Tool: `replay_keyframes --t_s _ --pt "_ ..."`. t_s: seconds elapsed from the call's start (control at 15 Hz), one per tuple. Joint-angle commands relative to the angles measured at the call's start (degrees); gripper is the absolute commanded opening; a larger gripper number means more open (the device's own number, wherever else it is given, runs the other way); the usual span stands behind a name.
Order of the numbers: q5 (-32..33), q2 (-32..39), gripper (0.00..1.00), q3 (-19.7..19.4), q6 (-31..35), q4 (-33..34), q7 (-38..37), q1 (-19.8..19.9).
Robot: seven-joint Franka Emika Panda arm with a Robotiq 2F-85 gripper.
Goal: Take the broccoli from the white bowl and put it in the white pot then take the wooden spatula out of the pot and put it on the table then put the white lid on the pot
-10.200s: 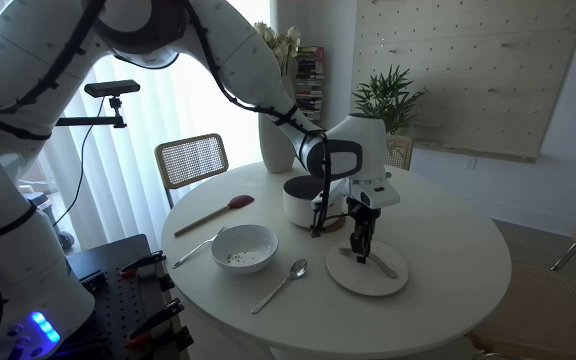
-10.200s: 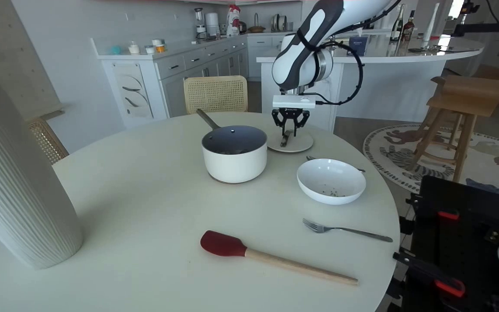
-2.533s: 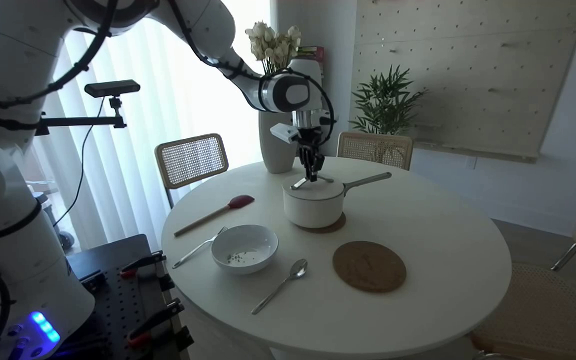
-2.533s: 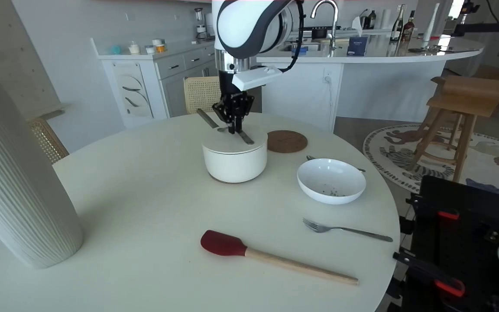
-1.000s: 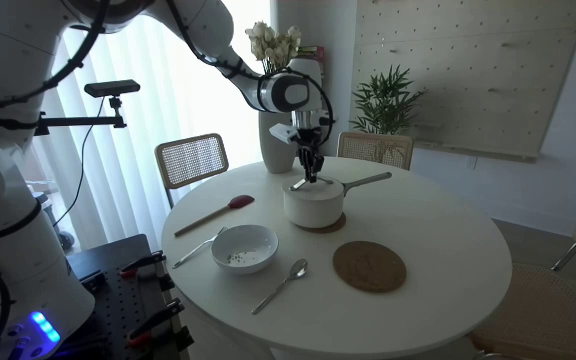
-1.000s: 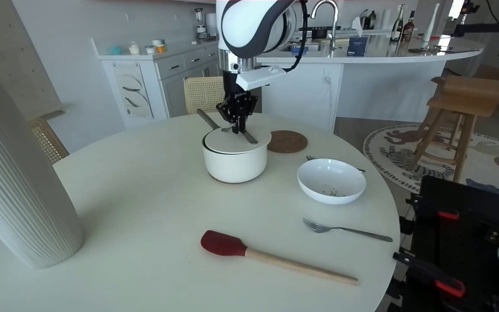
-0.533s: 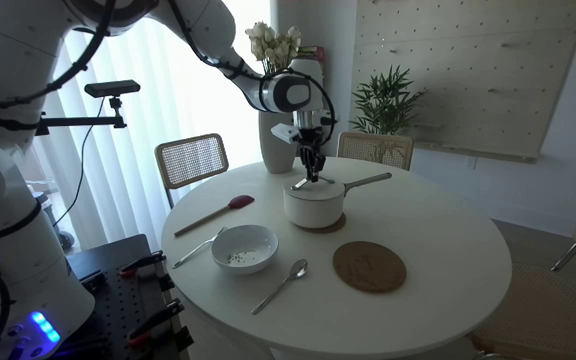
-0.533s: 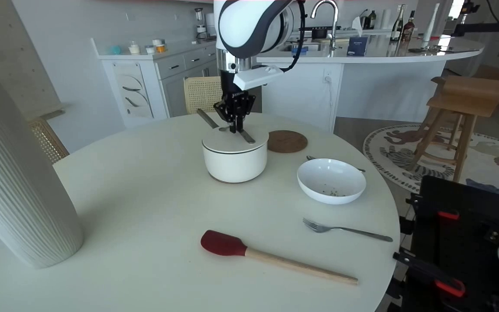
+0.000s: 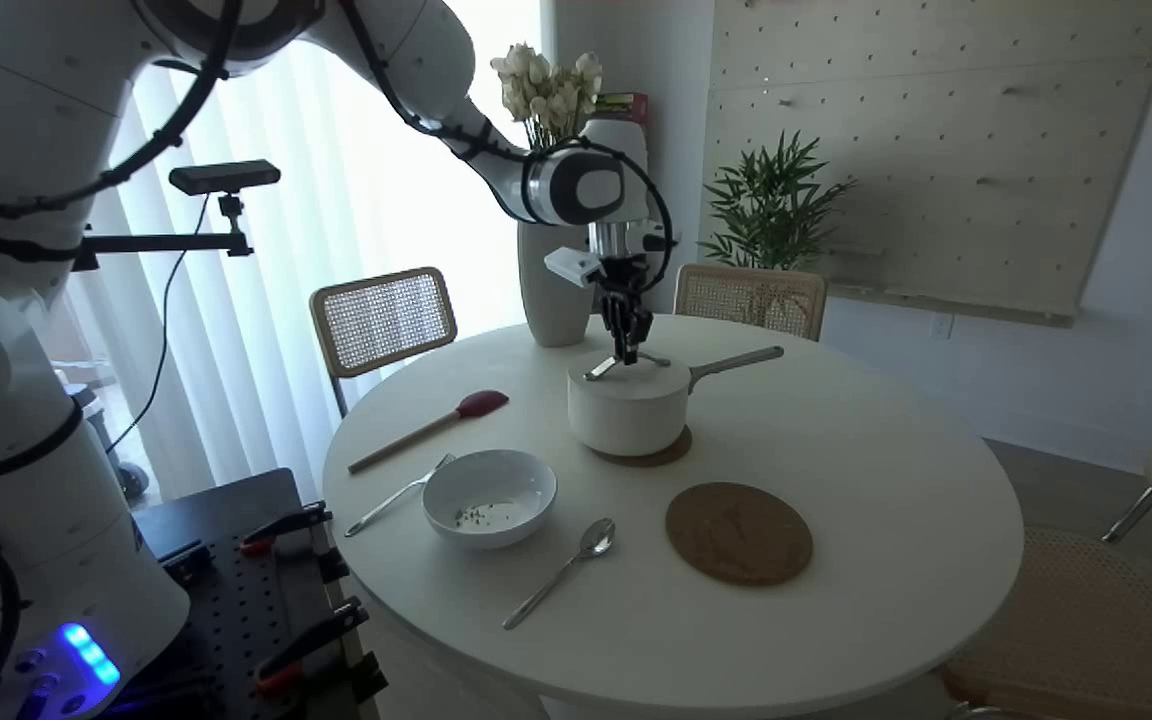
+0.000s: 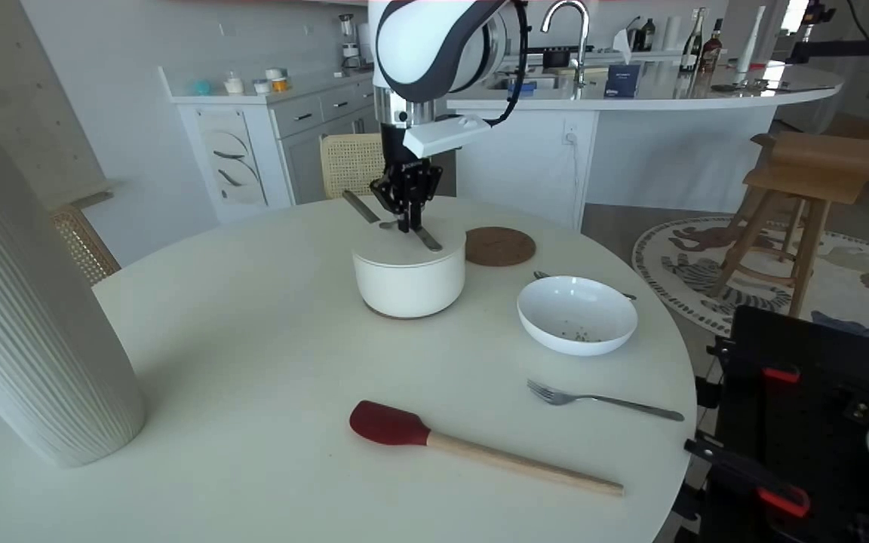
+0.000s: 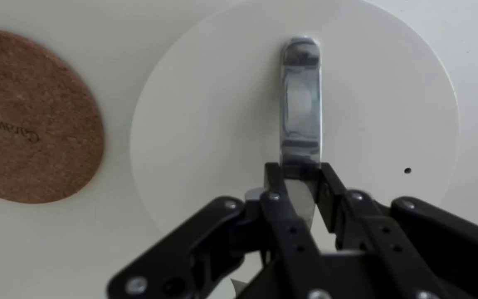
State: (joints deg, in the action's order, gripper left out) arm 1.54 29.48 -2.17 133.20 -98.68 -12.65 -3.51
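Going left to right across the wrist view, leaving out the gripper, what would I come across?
Round brown mat → silver handle → small dark hole, the last two both on the white lid.

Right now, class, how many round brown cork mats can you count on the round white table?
2. One round brown cork mat lies on the round white table, fully visible; the second brown mat pokes out from beneath the straight-sided white pot, which hides the rest.

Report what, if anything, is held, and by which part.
The round, flat white lid, by the middle of its silver metal handle, jaws shut on both sides.
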Motion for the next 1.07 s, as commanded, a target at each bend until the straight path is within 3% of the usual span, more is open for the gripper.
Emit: replay_keyframes --t_s 0.0,0.07,0.2,0.53,0.6,1.0 --pt "0.0 0.9 0.06 0.0 -2.4 2.9 0.7 0.3" --pt "-0.2 0.9 0.5 0.1 -2.9 3.1 0.9 0.5" --pt "-0.4 1.0 0.58 0.1 -3.3 3.4 1.0 0.6" --pt "-0.5 0.8 0.95 0.2 -4.4 4.5 1.0 1.0" --pt "-0.4 0.6 0.99 0.2 -4.4 4.5 0.9 1.0" --pt "-0.4 -4.1 1.0 0.5 -2.9 1.5 1.0 0.7"
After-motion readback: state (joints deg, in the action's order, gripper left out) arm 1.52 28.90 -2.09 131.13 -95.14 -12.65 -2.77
